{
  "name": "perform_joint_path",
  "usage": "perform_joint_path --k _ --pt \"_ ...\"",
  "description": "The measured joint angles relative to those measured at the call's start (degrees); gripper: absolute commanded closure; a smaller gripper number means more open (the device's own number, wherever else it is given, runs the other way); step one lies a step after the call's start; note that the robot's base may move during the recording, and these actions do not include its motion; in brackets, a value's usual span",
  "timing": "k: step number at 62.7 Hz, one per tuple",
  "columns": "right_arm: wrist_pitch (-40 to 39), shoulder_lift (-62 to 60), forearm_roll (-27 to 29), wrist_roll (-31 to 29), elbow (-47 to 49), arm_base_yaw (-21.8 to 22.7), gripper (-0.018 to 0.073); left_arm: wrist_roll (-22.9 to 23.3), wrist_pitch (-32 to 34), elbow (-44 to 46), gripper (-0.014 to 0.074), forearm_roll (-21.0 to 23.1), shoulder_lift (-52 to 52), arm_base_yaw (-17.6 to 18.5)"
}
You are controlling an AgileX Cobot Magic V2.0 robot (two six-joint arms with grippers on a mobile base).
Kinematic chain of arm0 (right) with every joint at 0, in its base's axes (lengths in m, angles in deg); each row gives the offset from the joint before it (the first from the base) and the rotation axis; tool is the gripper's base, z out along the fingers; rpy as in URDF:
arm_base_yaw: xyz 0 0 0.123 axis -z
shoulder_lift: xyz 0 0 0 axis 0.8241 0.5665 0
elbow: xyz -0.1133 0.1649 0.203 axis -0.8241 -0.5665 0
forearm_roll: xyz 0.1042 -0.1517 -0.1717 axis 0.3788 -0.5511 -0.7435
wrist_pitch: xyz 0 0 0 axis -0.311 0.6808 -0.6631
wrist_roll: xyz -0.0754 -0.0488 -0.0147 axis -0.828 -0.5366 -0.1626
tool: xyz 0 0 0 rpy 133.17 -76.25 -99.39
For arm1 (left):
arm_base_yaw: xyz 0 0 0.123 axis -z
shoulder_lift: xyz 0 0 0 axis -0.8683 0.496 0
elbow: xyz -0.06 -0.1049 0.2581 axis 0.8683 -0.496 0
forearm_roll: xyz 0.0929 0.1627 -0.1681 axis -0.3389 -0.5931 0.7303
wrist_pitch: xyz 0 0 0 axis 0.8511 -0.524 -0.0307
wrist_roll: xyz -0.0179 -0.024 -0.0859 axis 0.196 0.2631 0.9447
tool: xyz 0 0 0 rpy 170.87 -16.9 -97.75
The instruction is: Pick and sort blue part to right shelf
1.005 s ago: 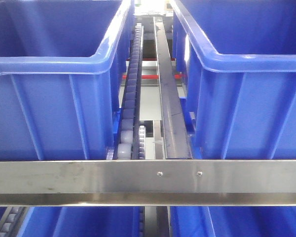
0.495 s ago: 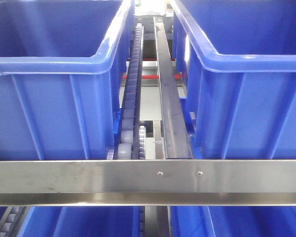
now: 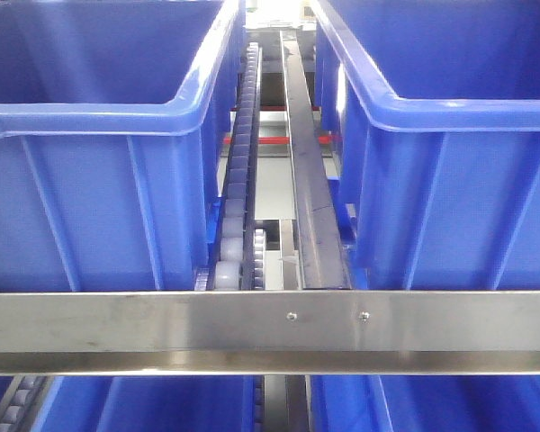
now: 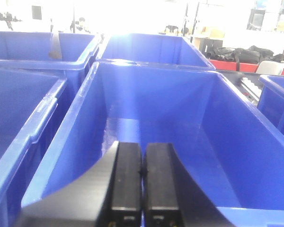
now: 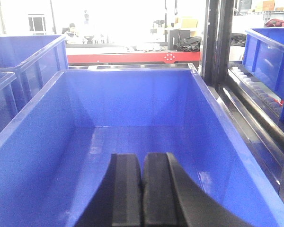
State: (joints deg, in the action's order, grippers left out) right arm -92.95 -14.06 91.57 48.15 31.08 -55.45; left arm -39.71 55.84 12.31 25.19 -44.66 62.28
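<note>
Claws [image 4: 142, 177] [image 5: 142, 189] closed, above blue bins [image 4: 236, 142] [image 5: 52, 142].

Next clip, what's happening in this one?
Nothing is being handled right now. The robot faces the right shelf, with big blue bins on roller tracks. The left end effector is shut and empty, looking into a blue bin that shows nothing inside. The right end effector is also shut and empty over another bare-looking bin. The blue part is not visible in any view.
</note>
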Motion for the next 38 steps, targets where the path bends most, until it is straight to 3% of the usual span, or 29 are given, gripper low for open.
perform_joint_path --k 38 --pt "-0.13 -0.62 -0.12 0.00 -2.75 0.00 0.0502 -0.13 0.00 0.00 0.0462 0.00 0.00 0.00"
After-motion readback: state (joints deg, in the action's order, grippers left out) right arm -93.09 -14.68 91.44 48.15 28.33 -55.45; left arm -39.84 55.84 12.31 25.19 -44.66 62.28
